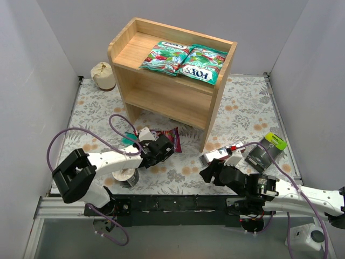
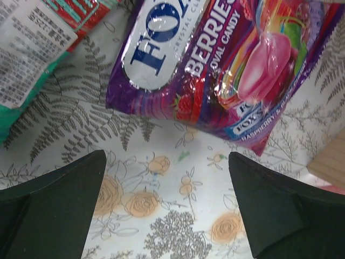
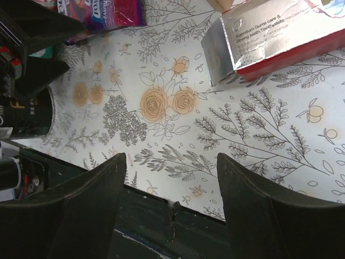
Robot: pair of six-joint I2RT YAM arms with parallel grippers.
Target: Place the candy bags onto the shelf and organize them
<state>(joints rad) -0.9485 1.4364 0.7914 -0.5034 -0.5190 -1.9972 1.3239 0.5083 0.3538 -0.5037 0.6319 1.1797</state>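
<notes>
Fig. My left hand (image 2: 167,162), fingers spread wide with nothing between them, hangs over the desk (image 1: 242,102) just short of the purple bag (image 2: 215,70). That bag lies flat, left of the desk's middle, in front of the shelf (image 1: 218,108), which stands toward the far edge. A teal bag (image 2: 32,65) lies just beside it on the left; I cannot tell whether they touch.

Likely faults:
- The purple bag is glossy and lies flat, so my fingers may skate over the film or pinch only a wrinkle, and the bag could slip out in the lift.
- The teal bag is close enough that a wide closing stroke could drag it along.
- A pale wooden corner, probably the shelf's foot, shows at the right of my left wrist view, and a reach further that way could strike it.
- Two green bags (image 1: 161,55) already fill most of the top tier, so another set there may overlap or shove them.

My right hand (image 3: 171,162), fingers apart over bare cloth by the near edge, holds nothing. A red-and-silver box (image 3: 275,32) lies just beyond it.
</notes>
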